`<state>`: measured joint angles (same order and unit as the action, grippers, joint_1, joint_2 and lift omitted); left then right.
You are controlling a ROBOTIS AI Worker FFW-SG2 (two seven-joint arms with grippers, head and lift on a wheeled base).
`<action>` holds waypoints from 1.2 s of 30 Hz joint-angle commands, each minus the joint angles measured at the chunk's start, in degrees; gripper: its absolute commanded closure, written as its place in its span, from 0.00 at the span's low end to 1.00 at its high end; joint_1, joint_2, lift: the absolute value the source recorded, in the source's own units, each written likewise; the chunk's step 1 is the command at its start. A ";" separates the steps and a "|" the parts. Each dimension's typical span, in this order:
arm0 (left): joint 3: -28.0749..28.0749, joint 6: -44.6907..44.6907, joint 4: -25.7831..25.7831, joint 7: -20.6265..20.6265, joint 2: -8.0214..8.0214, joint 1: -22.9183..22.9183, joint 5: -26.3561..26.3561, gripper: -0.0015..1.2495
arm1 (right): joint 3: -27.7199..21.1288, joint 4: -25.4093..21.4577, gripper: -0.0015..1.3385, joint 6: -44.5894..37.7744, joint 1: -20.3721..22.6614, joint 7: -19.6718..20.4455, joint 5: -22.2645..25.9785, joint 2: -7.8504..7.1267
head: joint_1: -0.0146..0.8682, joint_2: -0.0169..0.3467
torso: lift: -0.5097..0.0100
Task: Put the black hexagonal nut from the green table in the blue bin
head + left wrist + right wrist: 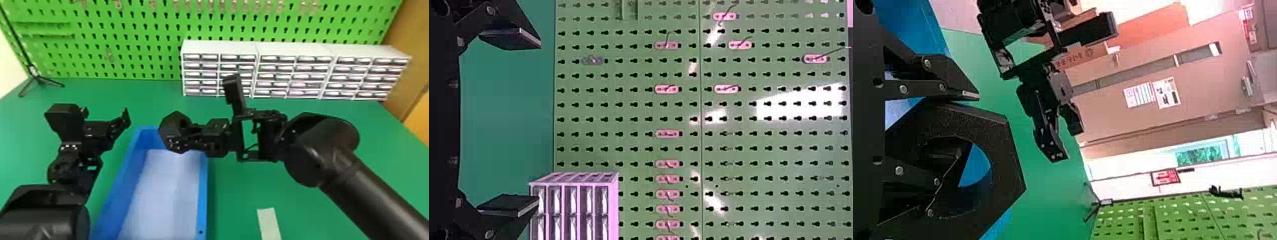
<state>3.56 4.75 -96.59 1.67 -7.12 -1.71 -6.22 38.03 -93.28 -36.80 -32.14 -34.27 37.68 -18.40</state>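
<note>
Nut [167, 130], black and hexagonal, is clamped in right claw [191, 132] above far end of blue bin [203, 191], one finger [947, 154] inside its hole. Left claw [105, 115] is empty, fingers spread, over green surface [322, 210] at bin's left.

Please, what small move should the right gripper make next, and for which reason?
Probably ease the black hexagonal nut slightly toward the robot, before any lowering. The right gripper holds it, one finger inside its hole, and in the head view the nut overlaps the far rim of the blue bin, whose pale floor lies mostly nearer the robot.
</note>
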 commanded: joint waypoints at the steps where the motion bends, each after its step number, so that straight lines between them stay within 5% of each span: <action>1: 0.04 0.00 0.00 0.00 0.00 -0.05 -0.11 0.14 | 1.96 -0.06 0.77 0.23 -0.37 0.00 -2.17 1.08 | 0.79 0.12 | 0.80; 13: 0.04 0.00 0.00 0.00 0.00 -0.14 -0.02 0.14 | 11.45 -0.06 0.77 0.94 -4.77 -0.09 -6.21 0.91 | 0.79 0.12 | 0.80; 36: -0.75 0.09 0.09 0.00 -0.97 -0.67 -0.20 0.14 | 25.95 -1.91 0.78 -0.12 -17.25 5.18 -3.93 -5.86 | 0.79 0.12 | 0.80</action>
<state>2.91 4.81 -96.59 1.67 -8.01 -2.26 -6.42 61.89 -94.64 -36.93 -47.48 -29.40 33.29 -23.72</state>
